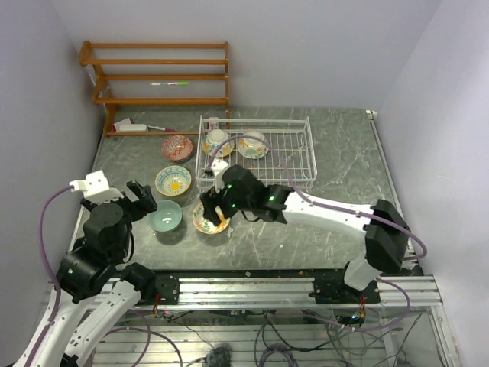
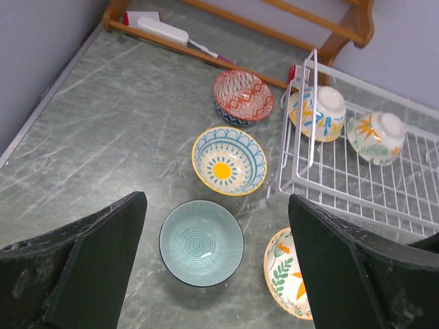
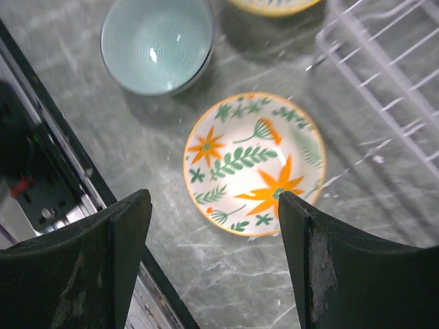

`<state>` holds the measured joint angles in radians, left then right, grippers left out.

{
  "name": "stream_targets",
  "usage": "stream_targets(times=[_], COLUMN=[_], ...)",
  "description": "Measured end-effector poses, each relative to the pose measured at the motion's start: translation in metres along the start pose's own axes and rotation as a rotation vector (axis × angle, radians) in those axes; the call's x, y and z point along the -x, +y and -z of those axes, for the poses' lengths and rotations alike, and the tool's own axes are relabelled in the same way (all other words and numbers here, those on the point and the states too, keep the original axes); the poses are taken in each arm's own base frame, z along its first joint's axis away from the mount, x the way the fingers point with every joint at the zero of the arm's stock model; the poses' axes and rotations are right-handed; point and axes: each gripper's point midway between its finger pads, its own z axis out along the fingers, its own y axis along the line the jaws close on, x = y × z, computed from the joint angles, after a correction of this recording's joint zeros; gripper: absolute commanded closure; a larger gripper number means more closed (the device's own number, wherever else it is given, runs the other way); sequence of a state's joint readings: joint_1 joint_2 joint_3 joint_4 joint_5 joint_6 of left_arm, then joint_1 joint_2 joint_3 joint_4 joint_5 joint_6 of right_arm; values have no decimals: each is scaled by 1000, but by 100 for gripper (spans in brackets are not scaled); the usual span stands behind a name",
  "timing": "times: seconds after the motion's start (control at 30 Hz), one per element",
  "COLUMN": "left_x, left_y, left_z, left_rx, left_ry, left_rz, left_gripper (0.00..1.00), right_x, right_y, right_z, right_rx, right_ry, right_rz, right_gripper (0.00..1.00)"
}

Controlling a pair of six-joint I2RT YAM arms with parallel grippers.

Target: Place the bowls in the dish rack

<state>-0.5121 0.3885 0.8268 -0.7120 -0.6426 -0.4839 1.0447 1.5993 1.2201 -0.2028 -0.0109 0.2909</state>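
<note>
Bowls (image 2: 221, 168) have to go into the dish rack (image 1: 309, 157). Two are in it now, at its left end, tipped so their pale outsides show. I think they lean like that so more can fit beside them.

Four more sit the right way up on the table (image 1: 336, 222), left of the rack. A red bowl (image 1: 176, 147) is at the back. Then come a yellow and blue bowl (image 1: 173, 180), a teal bowl (image 1: 165, 216) and an orange flower bowl (image 3: 254, 164) by the rack's near corner.

The right hand (image 3: 212, 199) hangs right over the orange flower bowl with its two fingers wide apart. I cannot tell if a finger touches the rim. The bowl looks flat on the table, so I think nothing is held yet. My guess is that this bowl is next because it is nearest the rack.

The left hand (image 2: 216, 202) is wide apart too and holds nothing. It hovers near the teal bowl, well away from the rack, maybe so the two arms do not bump. The wooden shelf (image 1: 160, 76) at the back is not part of this job.
</note>
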Motion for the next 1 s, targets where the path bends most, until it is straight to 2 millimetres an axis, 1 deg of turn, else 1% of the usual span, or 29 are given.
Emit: stream_targets(times=[0.07,0.13,0.2,0.27,0.33,0.4,0.43,0.47,0.5,0.53,0.57,0.6,0.63,0.7,0.77,0.9,1.0], left_x=[5,7,7,7,6,5,5,5,4,4,4,3,3,3,3,4,4], left_y=[5,10,13,14,16,16,16,16,16,16,16,16,16,16,16,17,17], left_z=[4,6,7,7,7,7,6,6,6,5,5,5,5,5,5,5,5], left_rx=[15,28,41,50,56,60,61,63,64,66,66,67,67,68,68,72,73], left_ry=[-27,-38,-41,-41,-40,-38,-36,-35,-33,-30,-29,-28,-28,-28,-28,-30,-31], left_rz=[24,37,40,41,41,38,37,35,33,31,30,29,29,28,28,28,28], left_gripper=[4,4,5,5,5,5,4,4,5,5,4,5,5,5,5,5,5], right_x=[-24,-43,-62,-77,-89,-100,-103,-106,-108,-110,-113,-114,-114,-113,-110,-91,-81], right_y=[12,22,27,31,34,36,36,36,36,36,34,33,31,29,27,25,22], right_z=[-10,-20,-30,-40,-49,-56,-58,-61,-63,-65,-66,-68,-69,-70,-73,-76,-73], right_rx=[19,39,53,61,66,67,65,63,61,59,54,47,38,27,17,-18,-40], right_ry=[68,116,167,207,239,265,272,278,283,288,291,294,294,288,275,213,182], right_rz=[50,92,130,160,188,213,220,226,232,237,241,245,249,249,258,266,263], right_gripper=[30,30,31,31,35,36,37,42,50,59,64,66,70,84,92,100,100])
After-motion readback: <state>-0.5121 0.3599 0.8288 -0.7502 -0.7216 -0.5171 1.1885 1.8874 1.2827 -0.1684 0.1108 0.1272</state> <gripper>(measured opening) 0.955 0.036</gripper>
